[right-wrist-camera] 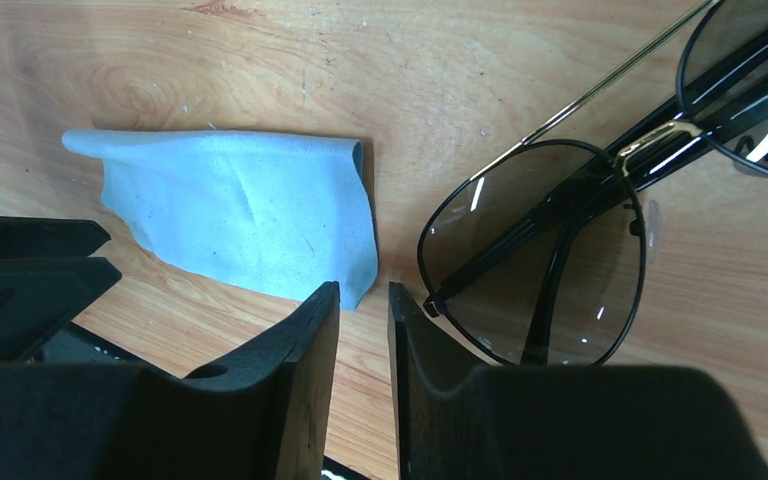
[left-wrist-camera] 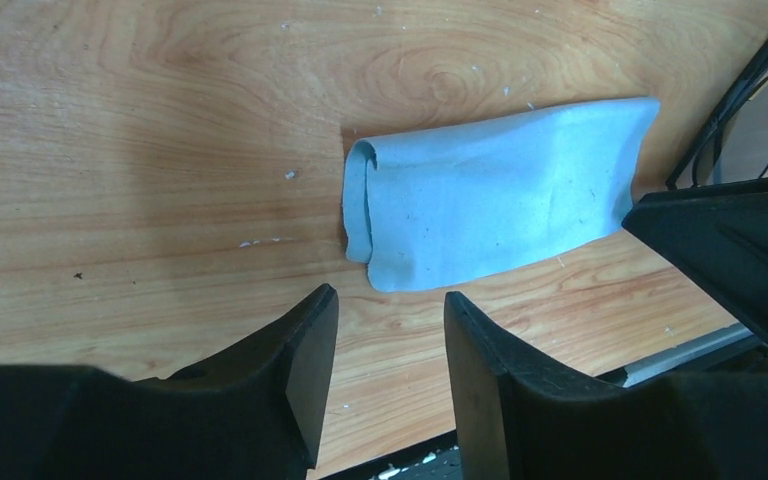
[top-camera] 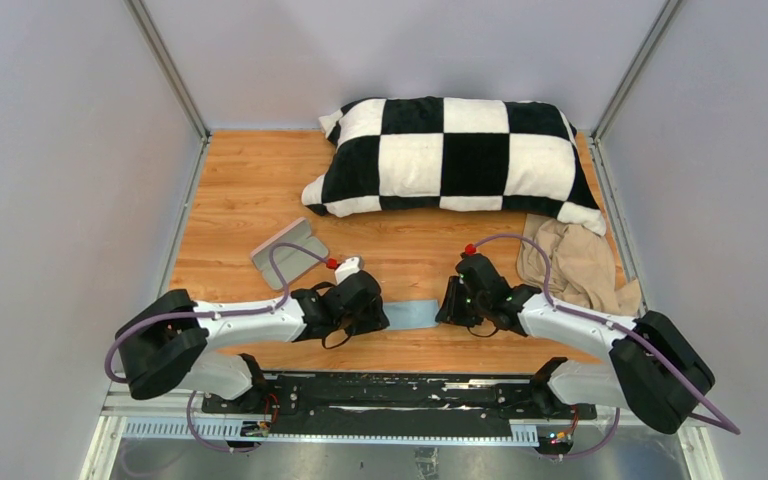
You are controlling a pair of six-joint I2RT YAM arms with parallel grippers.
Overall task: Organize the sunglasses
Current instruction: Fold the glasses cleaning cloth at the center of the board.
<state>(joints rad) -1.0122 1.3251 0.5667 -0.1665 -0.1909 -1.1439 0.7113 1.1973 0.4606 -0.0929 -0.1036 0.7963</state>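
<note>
The sunglasses point(right-wrist-camera: 540, 255) lie folded on the wood table, with dark tinted lenses and a thin dark frame with a gold top bar. They sit just right of my right gripper point(right-wrist-camera: 363, 288), whose jaws stand a narrow gap apart with nothing between them. One lens shows at the right edge of the left wrist view point(left-wrist-camera: 750, 120). A folded light blue cloth point(left-wrist-camera: 490, 200) lies between the two grippers. My left gripper point(left-wrist-camera: 390, 295) is open and empty, just short of the cloth's near edge. In the top view the grippers point(top-camera: 378, 318) point(top-camera: 447, 305) flank the cloth point(top-camera: 415, 313), and the sunglasses are hidden.
A pinkish-grey case point(top-camera: 290, 252) lies behind the left gripper. A black-and-white checked pillow point(top-camera: 450, 155) fills the back of the table. A beige cloth point(top-camera: 575, 265) is bunched at the right. The table's near edge point(left-wrist-camera: 680, 350) is close below both grippers.
</note>
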